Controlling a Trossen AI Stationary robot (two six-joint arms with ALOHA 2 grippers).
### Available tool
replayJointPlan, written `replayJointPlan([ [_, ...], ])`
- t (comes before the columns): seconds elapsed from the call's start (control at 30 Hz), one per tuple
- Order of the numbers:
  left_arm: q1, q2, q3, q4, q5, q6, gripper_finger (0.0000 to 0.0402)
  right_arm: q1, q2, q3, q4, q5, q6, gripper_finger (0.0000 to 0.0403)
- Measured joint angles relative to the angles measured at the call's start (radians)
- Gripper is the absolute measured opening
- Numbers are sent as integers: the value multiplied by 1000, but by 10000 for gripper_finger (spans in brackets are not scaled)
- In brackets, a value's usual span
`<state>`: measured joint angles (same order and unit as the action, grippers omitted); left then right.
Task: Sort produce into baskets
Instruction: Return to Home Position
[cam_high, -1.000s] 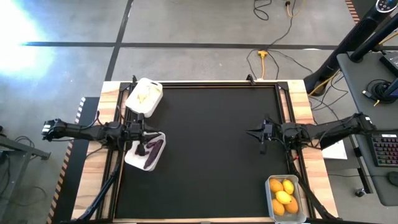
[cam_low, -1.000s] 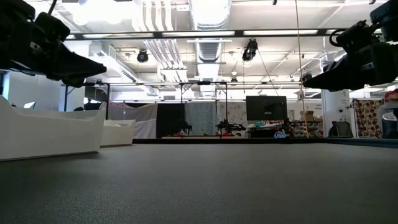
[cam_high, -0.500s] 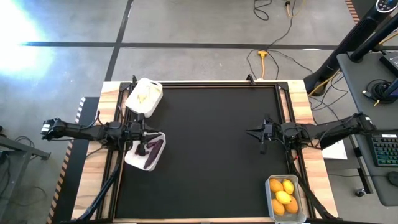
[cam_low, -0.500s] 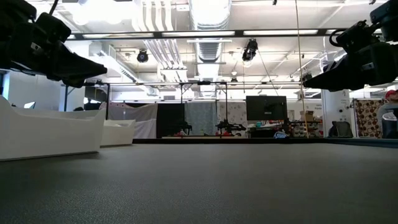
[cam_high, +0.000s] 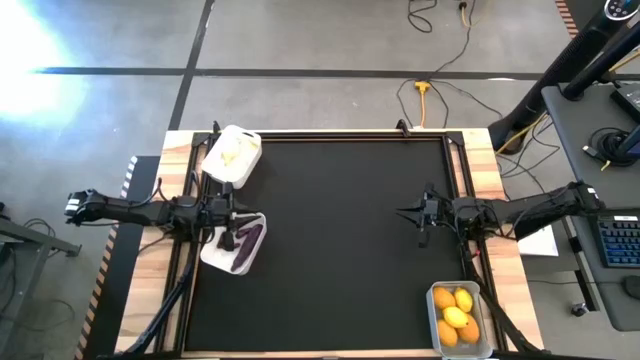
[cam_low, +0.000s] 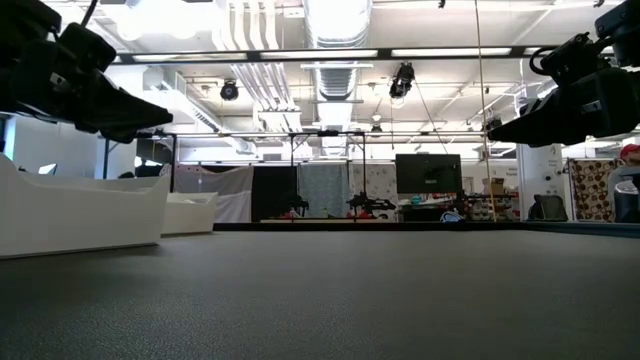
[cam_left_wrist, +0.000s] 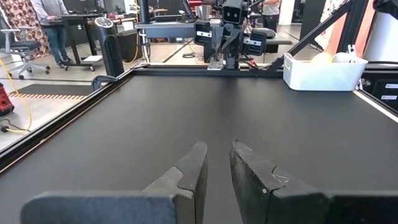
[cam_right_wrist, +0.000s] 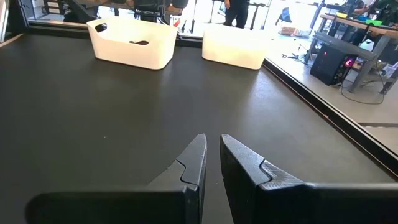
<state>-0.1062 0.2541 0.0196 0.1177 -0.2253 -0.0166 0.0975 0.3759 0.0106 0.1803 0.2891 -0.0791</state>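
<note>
Dark purple eggplant pieces (cam_high: 245, 240) lie in a white basket (cam_high: 216, 256) at the table's left. Pale garlic-like bulbs (cam_high: 230, 153) lie in a second white basket (cam_high: 248, 165) at the far left. Yellow and orange fruits (cam_high: 456, 315) fill a clear greyish basket (cam_high: 436, 318) at the near right corner. My left gripper (cam_high: 243, 211) hovers over the far rim of the eggplant basket, slightly open and empty (cam_left_wrist: 216, 163). My right gripper (cam_high: 403, 212) hovers above the mat at the right, slightly open and empty (cam_right_wrist: 212, 152).
The black mat (cam_high: 340, 240) lies bare between the two arms. The right wrist view shows both white baskets (cam_right_wrist: 132, 43) (cam_right_wrist: 233, 46) across the mat. A wooden frame (cam_high: 480, 160) borders the mat. Cables and desks stand beyond the table's right edge.
My left gripper has drawn back a little toward the table's left edge and dipped slightly. Nothing else has moved.
</note>
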Motion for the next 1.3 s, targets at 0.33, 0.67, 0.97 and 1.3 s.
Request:
replayJointPlan([
  [0.33,0,12,0,2,0,0,52,0,0,0,0,0,0,38],
  [0.67,0,17,0,0,0,0,52,-22,-128,0,-53,-1,1,38],
  [0.97,0,20,0,0,0,0,52,-23,-257,6,-137,-54,-90,38],
  [1.3,0,21,0,1,0,0,52,-22,-330,10,-140,-54,54,38],
])
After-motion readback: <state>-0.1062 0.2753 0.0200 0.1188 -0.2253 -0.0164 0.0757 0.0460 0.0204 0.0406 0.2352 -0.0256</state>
